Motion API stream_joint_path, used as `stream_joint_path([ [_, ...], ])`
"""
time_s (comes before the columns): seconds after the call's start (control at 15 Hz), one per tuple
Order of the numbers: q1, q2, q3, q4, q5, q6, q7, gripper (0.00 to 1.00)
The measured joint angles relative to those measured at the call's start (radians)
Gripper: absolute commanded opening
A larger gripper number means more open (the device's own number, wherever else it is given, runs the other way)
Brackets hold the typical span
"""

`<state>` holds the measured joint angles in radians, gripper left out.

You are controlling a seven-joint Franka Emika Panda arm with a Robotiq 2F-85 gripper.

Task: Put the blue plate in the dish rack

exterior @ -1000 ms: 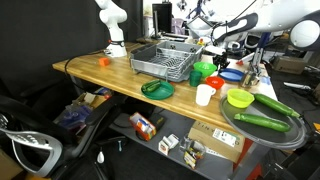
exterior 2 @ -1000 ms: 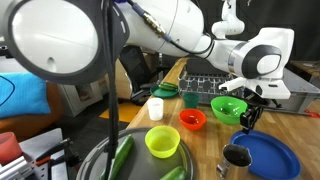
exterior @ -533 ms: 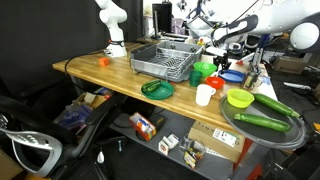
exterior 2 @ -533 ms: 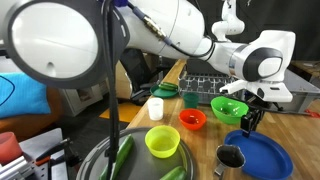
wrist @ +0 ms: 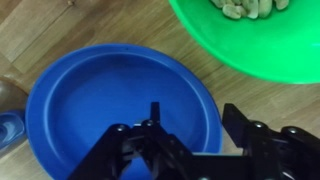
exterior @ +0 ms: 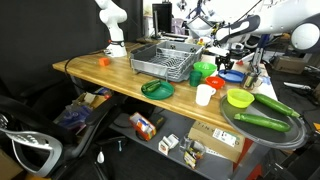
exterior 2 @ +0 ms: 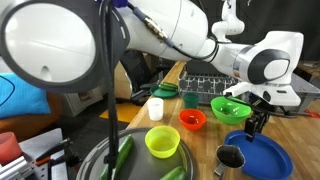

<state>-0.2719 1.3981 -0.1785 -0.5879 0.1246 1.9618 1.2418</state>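
The blue plate [wrist: 105, 105] lies flat on the wooden table and fills the left of the wrist view; it also shows in both exterior views [exterior 2: 262, 155] [exterior: 231, 75]. My gripper [wrist: 197, 118] hangs just above the plate's right rim, open. One finger is over the plate's inside and the other is over the wood outside the rim. Nothing is held. In an exterior view the gripper [exterior 2: 256, 124] points down at the plate's far edge. The grey wire dish rack [exterior: 165, 60] [exterior 2: 205, 85] stands further along the table.
A green bowl [wrist: 250, 35] [exterior 2: 228, 108] with small pieces in it sits right beside the plate. Nearby are a red bowl [exterior 2: 192, 120], a yellow-green bowl [exterior 2: 162, 141], a white cup [exterior 2: 155, 108], a metal cup [exterior 2: 232, 157] and a dark green plate [exterior: 157, 89].
The jaws have spread wider apart. The gripper has shifted a little towards the plate's rim.
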Motion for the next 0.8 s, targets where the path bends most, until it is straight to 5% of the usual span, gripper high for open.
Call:
stream_joint_path([
  [0.33, 0.0, 0.0, 0.0, 0.0, 0.0, 0.0, -0.003, 0.02],
  [0.8, 0.001, 0.0, 0.001, 0.012, 0.0, 0.001, -0.003, 0.01],
])
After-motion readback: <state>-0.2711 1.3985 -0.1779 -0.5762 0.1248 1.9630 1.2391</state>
